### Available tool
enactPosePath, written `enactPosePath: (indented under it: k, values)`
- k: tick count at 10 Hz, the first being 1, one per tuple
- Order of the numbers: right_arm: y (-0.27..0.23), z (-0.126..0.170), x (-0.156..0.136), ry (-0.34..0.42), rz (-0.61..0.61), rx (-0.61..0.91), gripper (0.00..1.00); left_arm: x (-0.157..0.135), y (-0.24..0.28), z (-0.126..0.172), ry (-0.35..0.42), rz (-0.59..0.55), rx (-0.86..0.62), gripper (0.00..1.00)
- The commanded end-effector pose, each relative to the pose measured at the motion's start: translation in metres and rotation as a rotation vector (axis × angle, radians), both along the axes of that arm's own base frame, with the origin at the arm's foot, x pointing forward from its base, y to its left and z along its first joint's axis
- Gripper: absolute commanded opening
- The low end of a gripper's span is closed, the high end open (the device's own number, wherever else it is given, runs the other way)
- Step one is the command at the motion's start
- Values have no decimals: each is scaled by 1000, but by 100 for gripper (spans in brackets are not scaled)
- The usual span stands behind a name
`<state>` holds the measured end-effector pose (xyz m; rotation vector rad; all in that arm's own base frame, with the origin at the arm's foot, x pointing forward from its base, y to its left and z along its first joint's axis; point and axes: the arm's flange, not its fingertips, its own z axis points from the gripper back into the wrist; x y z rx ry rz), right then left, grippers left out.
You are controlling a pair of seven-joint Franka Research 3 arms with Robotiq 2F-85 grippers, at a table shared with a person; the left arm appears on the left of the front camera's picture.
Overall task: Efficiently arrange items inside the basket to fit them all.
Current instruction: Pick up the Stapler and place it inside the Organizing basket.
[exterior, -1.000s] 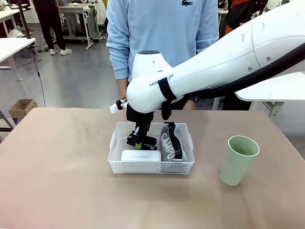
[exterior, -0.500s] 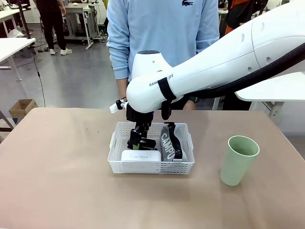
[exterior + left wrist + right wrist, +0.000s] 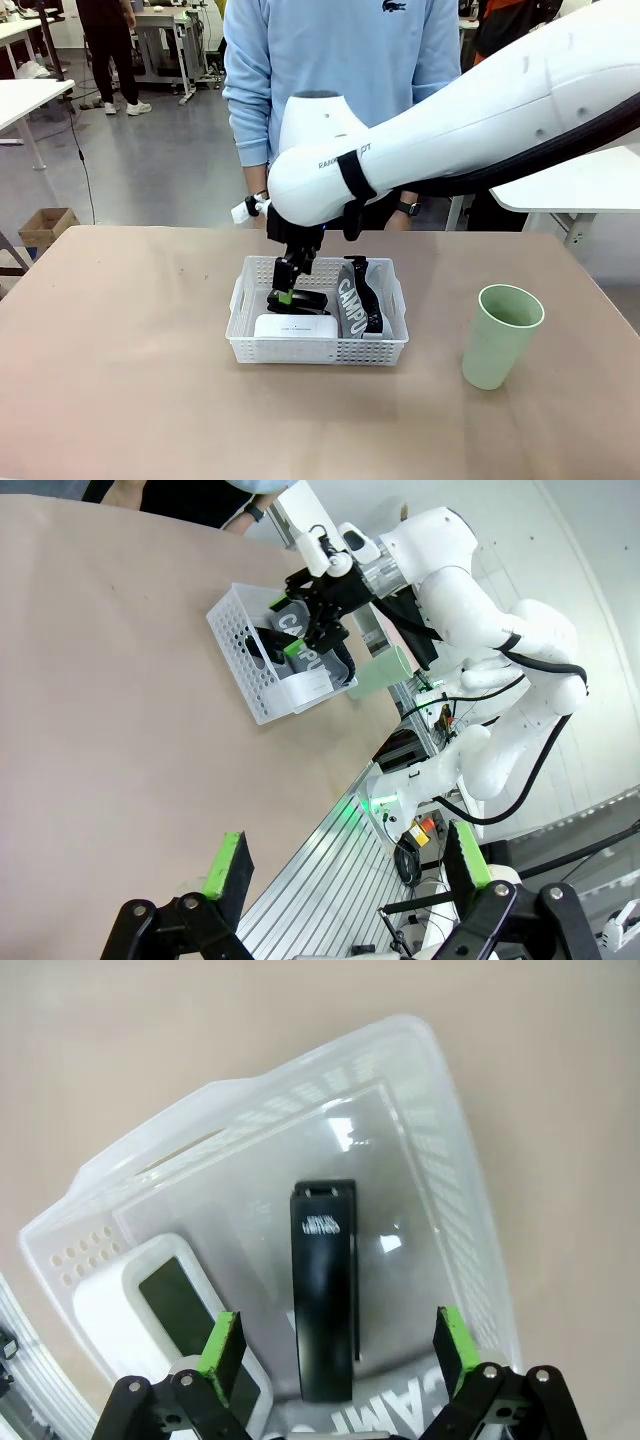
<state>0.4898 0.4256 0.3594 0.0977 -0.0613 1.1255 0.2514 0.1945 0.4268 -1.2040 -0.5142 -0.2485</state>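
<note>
The white lattice basket stands mid-table. Inside it lie the white box device at the front left, the black stapler behind it, and the grey "CAMPUS" pouch on the right. My right gripper hangs open just above the stapler, holding nothing. In the right wrist view the stapler lies flat between the open fingers of my right gripper, with the box device beside it. The pale green cup stands upright on the table, right of the basket. My left gripper is open, far from the basket.
A person in a light blue sweater stands at the far edge behind the basket. Bare tabletop spreads left of and in front of the basket. The big right arm spans the upper right of the front view.
My right gripper has lifted slightly off the stapler, which stays lying in the basket. The arm above it has risen a little. Nothing else has moved.
</note>
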Motion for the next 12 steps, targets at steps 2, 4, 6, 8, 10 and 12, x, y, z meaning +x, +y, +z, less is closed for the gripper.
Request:
enactPosePath:
  k: [2, 4, 6, 8, 10, 12]
  values:
    - [-109, 98, -39, 22, -261, 232, 100, -2, -1, 3, -6, 1, -18, 100]
    - [-209, 141, -59, 40, -287, 540, 100, -2, -1, 3, -6, 1, -18, 100]
    - [-315, 148, -80, 72, -395, 818, 100, -2, -1, 3, -6, 1, -18, 100]
    - [-414, 125, -110, 86, -558, 1079, 100, -2, -1, 3, -6, 1, -18, 100]
    - [-498, 71, -162, 95, -547, 1446, 100, -2, -1, 3, -6, 1, -18, 100]
    - [-545, -4, -219, 137, -738, 1609, 100, -2, -1, 3, -6, 1, -18, 100]
